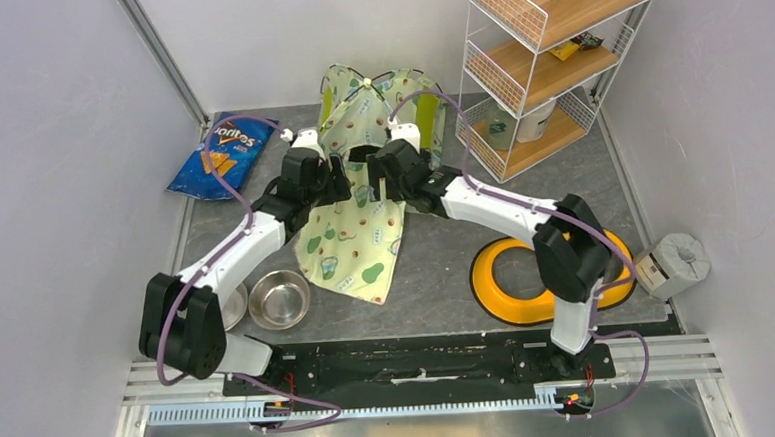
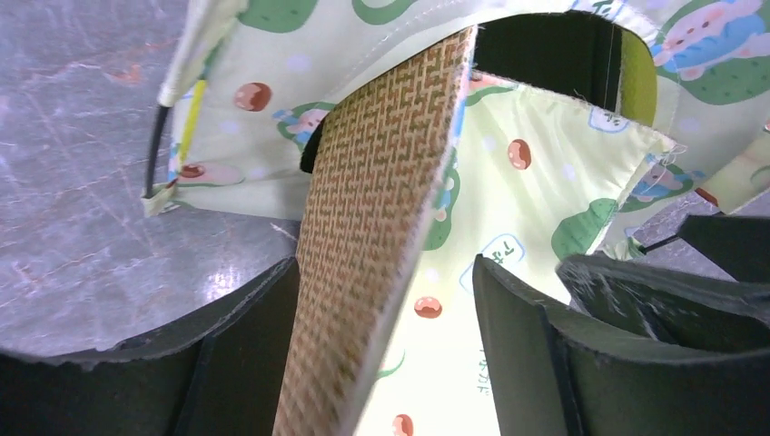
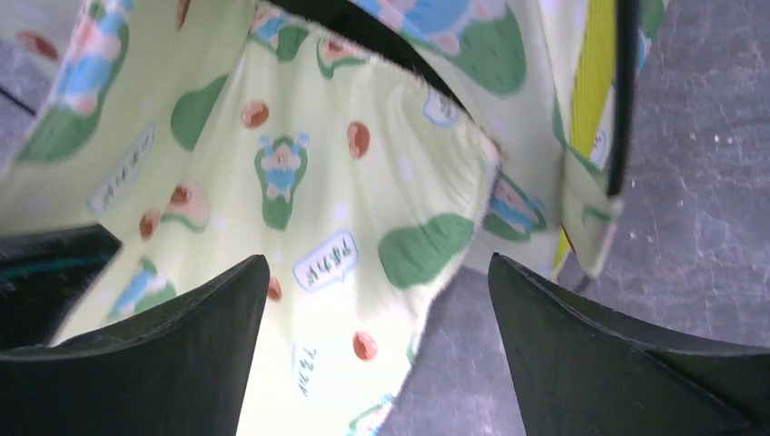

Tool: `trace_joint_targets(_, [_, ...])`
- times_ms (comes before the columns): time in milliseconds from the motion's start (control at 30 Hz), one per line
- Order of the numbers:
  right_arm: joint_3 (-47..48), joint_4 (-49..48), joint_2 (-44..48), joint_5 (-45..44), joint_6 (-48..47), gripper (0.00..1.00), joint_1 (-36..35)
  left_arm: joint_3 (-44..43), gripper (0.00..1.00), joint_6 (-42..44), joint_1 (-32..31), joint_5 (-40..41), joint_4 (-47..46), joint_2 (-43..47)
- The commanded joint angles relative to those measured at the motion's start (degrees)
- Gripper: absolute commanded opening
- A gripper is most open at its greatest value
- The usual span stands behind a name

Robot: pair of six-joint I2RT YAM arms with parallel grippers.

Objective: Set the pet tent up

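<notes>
Hanging with its jaws parted, the left claw (image 2: 386,263) straddled a raised edge of the flat mat (image 2: 372,227) without clamping it. Only its own wrist camera showed the mat's woven tan underside running up between the fingers. Just beyond its left finger, a thin black pole (image 2: 156,150) entered a fabric corner of the tent. The right claw (image 3: 379,259) was released too, its fingers spread wide over printed avocado fabric and gripping nothing. Its wrist view showed a lime-green strip and another pole off its right finger, over bare grey table (image 3: 699,182).

Seen from overhead, the two claws faced each other, close together. The pet tent (image 1: 378,104) stood directly beyond them, its front touching them, and the mat trailed from under them back toward the arm bases. That view showed neither the woven backing nor how the jaws stood.

Farther left of the left claw lay a blue chip bag (image 1: 222,155) reading "Doritos". Behind that claw, by its arm, sat a steel bowl (image 1: 279,298). Behind and to the right of the right claw lay a yellow ring dish (image 1: 507,282), and beyond and to its right stood a white wire shelf (image 1: 545,60). Small speech-bubble labels printed on the fabric were too blurred to read.
</notes>
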State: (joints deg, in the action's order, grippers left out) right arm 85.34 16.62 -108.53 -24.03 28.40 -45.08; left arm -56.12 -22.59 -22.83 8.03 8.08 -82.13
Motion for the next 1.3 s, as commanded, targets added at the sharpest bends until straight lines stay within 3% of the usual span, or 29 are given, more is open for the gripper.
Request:
trace_joint_targets(0, [-6.0,1.7,7.2,4.2,0.1,0.97,0.1,1.7,0.81,5.3,0.3,2.8,1.7,5.9])
trace_joint_targets(100, [-11.1,0.9,9.2,8.2,0.5,0.97,-0.4,2.7,0.86,7.3,0.5,3.3,2.2,7.4])
trace_joint_targets(333, [-19.5,-2.8,9.1,16.1,1.8,0.97,-0.7,2.4,0.86,7.5,0.7,3.1,4.8,6.4])
trace_joint_targets(500, [-22.3,-7.1,7.0,21.9,2.9,0.94,-0.7,2.7,0.70,6.2,0.8,1.9,4.0,4.8])
trace_joint_targets(567, [-22.3,-9.9,5.4,24.6,3.1,0.83,-0.7,1.9,0.60,5.4,0.7,1.7,4.4,3.8])
trace_joint_targets(700, [-18.5,-11.7,3.6,26.7,2.4,0.30,-1.2,0.1,0.42,4.2,0.7,0.4,5.6,1.7])
trace_joint_targets(800, [-14.2,-9.3,3.9,24.4,0.9,0.02,-1.9,-0.9,0.33,3.3,0.7,-0.1,6.1,1.0])
trace_joint_targets(1000, [-4.2,-3.9,1.6,19.5,-4.0,0.00,-2.0,-3.5,0.24,1.7,0.7,0.0,7.9,-0.9])
trace_joint_targets(1267, [6.7,1.5,-6.6,11.7,-7.1,0.00,-0.4,-9.1,0.21,-0.8,0.6,-2.3,9.1,-7.2])
